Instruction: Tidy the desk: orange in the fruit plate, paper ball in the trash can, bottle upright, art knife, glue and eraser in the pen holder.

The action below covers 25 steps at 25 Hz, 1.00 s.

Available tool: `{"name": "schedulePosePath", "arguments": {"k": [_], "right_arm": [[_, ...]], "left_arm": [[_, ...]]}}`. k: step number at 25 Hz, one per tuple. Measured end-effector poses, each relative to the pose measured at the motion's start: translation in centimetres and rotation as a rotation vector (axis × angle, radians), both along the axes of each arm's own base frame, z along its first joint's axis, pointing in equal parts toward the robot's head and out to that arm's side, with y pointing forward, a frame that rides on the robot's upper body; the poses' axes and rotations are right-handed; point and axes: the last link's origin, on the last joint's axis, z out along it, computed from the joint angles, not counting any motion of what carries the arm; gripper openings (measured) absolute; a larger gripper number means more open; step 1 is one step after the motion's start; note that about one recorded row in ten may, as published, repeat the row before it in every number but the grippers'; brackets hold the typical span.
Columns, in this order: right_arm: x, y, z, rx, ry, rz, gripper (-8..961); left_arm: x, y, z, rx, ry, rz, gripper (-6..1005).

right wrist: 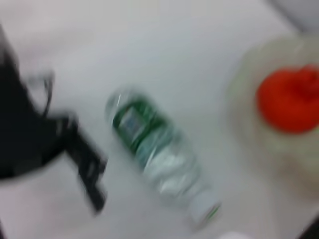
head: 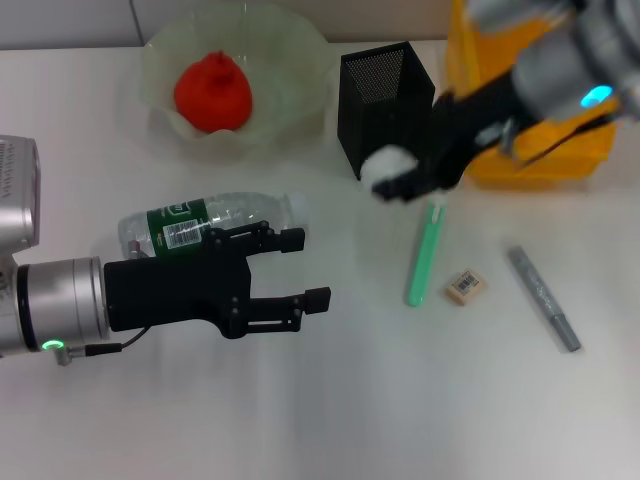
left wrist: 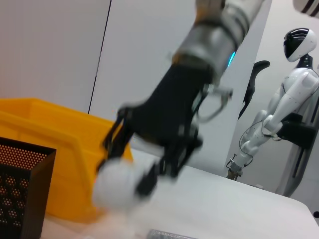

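The orange [head: 212,92] already sits in the fruit plate [head: 290,60] at the upper left of the head view, so that item reads as done. The paper ball [head: 390,168] is partway there: the right gripper [head: 403,180] has its jaws clamped on it, held just in front of the pen holder [head: 385,100] at upper centre and left of the trash can [head: 540,150] at the upper right. It is not yet over the bin, judging by the head view.

The rest looks untouched. The bottle [head: 205,225] lies on its side at centre left on the surface [head: 400,400]. The left gripper [head: 300,270] hovers just below it in the frame, jaws apart and holding nothing. The eraser [head: 465,286] lies right of centre. Beside it is a green stick [head: 427,255] and further right a grey pen-shaped tool [head: 543,297]; I take these for the glue and the art knife, but which is which is a guess. All three are outside the pen holder.

Much is hard to read. The right arm covers most of the trash can in the head view, so its inside cannot be checked. The left wrist view shows the white ball [left wrist: 115,183] in the right gripper's jaws near the yellow bin [left wrist: 55,129], but smeared. The right wrist view is blurred: the bottle [right wrist: 154,159], the orange [right wrist: 289,99] and the left gripper's dark shape at the left edge are recognisable, little more. The pen holder's inside is dark in the head view.
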Motion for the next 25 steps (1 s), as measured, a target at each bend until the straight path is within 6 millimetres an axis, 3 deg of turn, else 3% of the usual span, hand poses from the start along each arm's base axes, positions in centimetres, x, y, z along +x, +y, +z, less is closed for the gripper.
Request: {"name": "schedulePosePath", "arguments": {"k": [2, 3, 4, 6, 8, 10, 12, 14, 17, 25], "right_arm": [[-1.2, 0.2, 3.7, 0.086, 0.064, -0.024, 538], [-1.2, 0.2, 3.7, 0.086, 0.064, -0.024, 534], [-1.4, 0.4, 5.6, 0.158, 0.088, -0.042, 531], [-1.3, 0.7, 6.7, 0.207, 0.098, -0.053, 538], [-0.5, 1.7, 9.3, 0.341, 0.113, -0.107, 545], [-0.1, 2.1, 10.0, 0.385, 0.117, -0.131, 552], [1.8, 3.5, 12.0, 0.522, 0.123, -0.215, 559], [2.5, 3.9, 12.4, 0.552, 0.123, -0.243, 566], [5.2, 5.4, 12.6, 0.611, 0.118, -0.339, 577], [6.4, 6.1, 11.6, 0.619, 0.105, -0.32, 644]], "left_arm": [[0.0, 0.0, 0.0, -0.001, 0.0, 0.0, 816], [0.0, 0.0, 0.0, -0.001, 0.0, 0.0, 816], [0.0, 0.0, 0.0, -0.001, 0.001, 0.0, 816], [0.0, 0.0, -0.1, -0.001, 0.0, 0.0, 816], [0.0, 0.0, -0.1, -0.002, 0.0, -0.001, 815], [0.1, 0.0, -0.1, -0.003, -0.002, 0.001, 815], [0.1, 0.0, -0.1, -0.007, -0.003, 0.005, 815], [0.1, 0.0, -0.1, -0.007, -0.004, 0.005, 815], [0.2, 0.0, -0.1, -0.008, -0.004, 0.003, 815], [0.2, 0.1, 0.0, -0.012, -0.004, 0.009, 815]]}}
